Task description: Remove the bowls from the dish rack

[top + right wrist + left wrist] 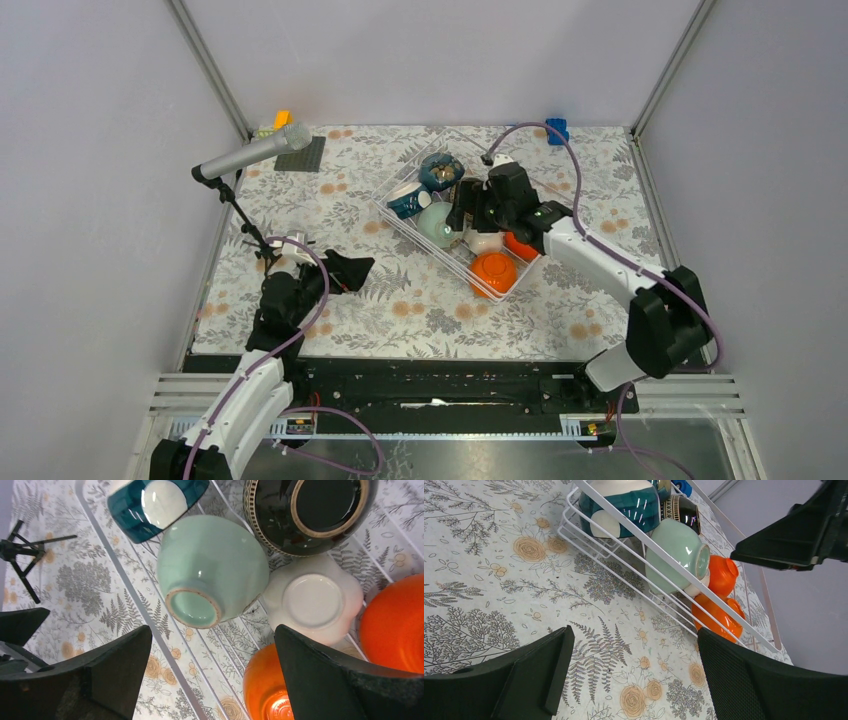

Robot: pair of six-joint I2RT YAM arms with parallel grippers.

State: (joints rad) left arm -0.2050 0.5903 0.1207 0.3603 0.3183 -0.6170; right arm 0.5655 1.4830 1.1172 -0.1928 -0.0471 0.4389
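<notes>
Right wrist: right gripper (212, 630) wide apart, empty, over green bowl (215, 555);
Green bowl: hard, slippery, could break; pinch across its sides;
Left gripper (634, 630): apart, empty

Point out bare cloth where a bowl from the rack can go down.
Widest: the cloth between the left tool and the dish rack, toward the front edge. Smaller: the back strip between the grey plate and the rack. Crowded: inside the rack, bowls packed under the right tool.

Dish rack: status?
Left tool open, off to the side. Right tool open over pale green bowl. Nothing unloaded from dish rack yet. Nothing in the way.
</notes>
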